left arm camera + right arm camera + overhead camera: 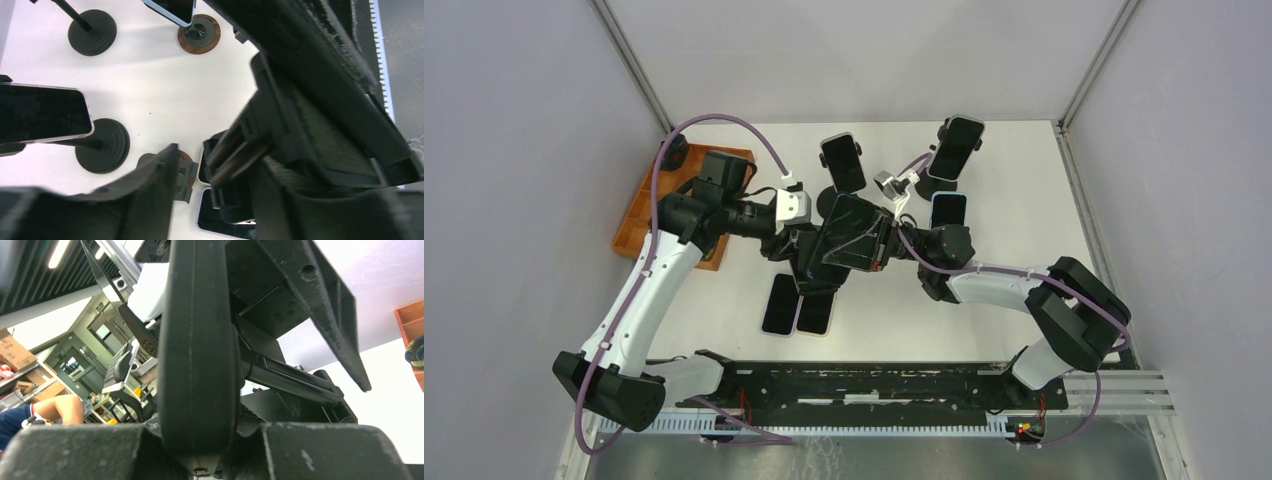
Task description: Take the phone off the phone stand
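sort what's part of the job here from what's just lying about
In the job: centre phone, where both arms meet; right gripper, shut on it; left gripper, grip unclear.

Lying about: two flat phones; back-left phone; back-right phone; blue-edged phone; wooden tray.

Upright phones (842,162) crowd behind the centre phone (854,238), flat phones (781,303) before it; table (1024,200) lies open rightward.
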